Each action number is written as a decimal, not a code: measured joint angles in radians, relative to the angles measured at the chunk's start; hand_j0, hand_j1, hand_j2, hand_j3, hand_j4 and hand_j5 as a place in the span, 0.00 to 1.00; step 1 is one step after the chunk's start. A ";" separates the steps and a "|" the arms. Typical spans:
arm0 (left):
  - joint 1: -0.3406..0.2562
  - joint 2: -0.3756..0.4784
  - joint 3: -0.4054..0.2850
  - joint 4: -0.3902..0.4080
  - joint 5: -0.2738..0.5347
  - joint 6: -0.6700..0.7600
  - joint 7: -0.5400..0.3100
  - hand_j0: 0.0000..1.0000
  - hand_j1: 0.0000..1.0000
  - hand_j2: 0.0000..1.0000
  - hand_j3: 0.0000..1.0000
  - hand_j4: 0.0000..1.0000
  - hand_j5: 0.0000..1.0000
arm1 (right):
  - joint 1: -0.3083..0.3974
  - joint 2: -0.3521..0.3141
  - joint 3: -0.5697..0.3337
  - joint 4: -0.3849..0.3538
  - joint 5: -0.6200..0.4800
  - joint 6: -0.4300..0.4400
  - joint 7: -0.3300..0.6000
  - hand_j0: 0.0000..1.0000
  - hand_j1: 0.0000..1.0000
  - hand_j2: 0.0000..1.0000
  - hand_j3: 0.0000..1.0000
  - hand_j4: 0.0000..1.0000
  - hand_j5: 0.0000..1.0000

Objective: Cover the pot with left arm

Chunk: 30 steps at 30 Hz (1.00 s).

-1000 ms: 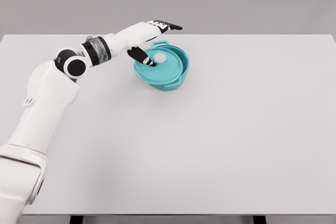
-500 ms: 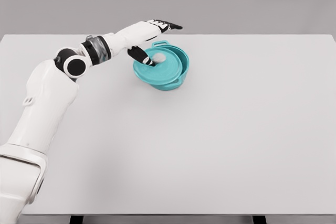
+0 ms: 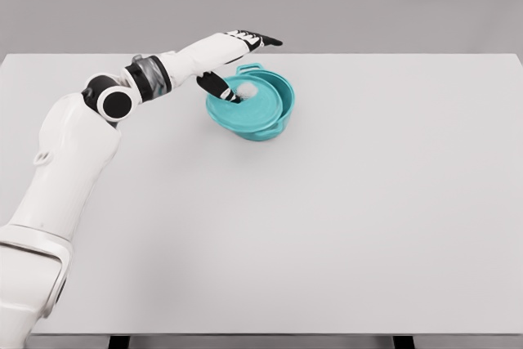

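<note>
Thumb and fingers [image 3: 260, 38] spread wide; thumb touching teal lid [image 3: 249, 109] knob.

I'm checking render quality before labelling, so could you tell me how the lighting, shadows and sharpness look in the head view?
Head view: lighting is even and diffuse, with no glare on the white table; shadows are very faint, only a soft one beside the teal pot; the picture is slightly soft overall, and the pale knob on the lid looks smeared beside the left hand; no distortion is noticeable.
</note>
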<state>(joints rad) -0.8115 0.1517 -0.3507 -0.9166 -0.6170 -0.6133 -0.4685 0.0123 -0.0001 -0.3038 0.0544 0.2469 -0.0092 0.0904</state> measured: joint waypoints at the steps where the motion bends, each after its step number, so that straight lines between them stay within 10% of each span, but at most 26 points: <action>1: -0.002 0.000 0.000 0.000 0.000 0.000 0.000 1.00 1.00 1.00 1.00 1.00 1.00 | 0.000 0.000 0.000 0.000 0.000 0.000 0.000 1.00 1.00 1.00 1.00 1.00 1.00; 30: -0.057 0.013 -0.003 -0.002 -0.028 0.000 0.000 1.00 1.00 1.00 1.00 1.00 1.00 | 0.000 0.000 0.000 0.000 0.000 0.000 0.000 1.00 1.00 1.00 1.00 1.00 1.00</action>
<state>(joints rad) -0.8682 0.1645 -0.3533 -0.9185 -0.6450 -0.6133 -0.4685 0.0123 -0.0001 -0.3038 0.0542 0.2469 -0.0092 0.0904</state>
